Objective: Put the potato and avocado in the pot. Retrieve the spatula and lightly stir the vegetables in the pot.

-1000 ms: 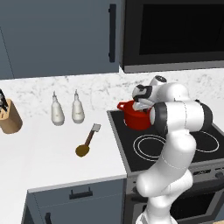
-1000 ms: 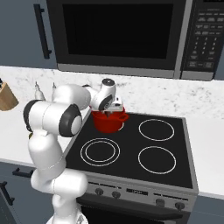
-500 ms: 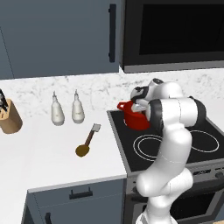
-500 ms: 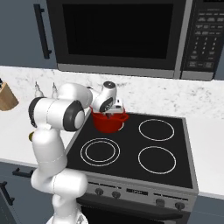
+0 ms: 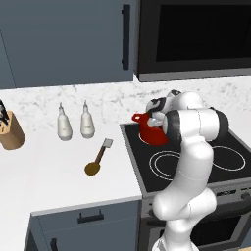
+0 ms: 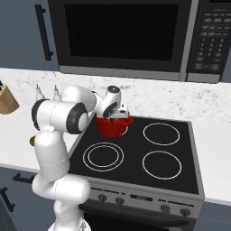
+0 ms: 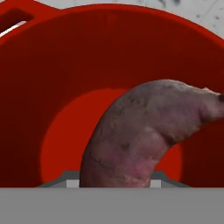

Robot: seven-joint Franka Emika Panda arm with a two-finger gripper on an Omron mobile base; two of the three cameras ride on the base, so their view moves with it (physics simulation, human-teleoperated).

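One dark maroon potato [image 7: 144,135] sits in the pincer's [image 6: 118,116] grip, held right over the open red pot [image 6: 112,127] on the stove's back left burner. Well apart to the left, the spatula [image 5: 98,157] lies on the white table [image 5: 44,169].

The squat round red pot [image 7: 65,57] looks smooth and glossy inside. The curved maroon-brown potato [image 7: 140,135] has rough, mottled, matt skin.
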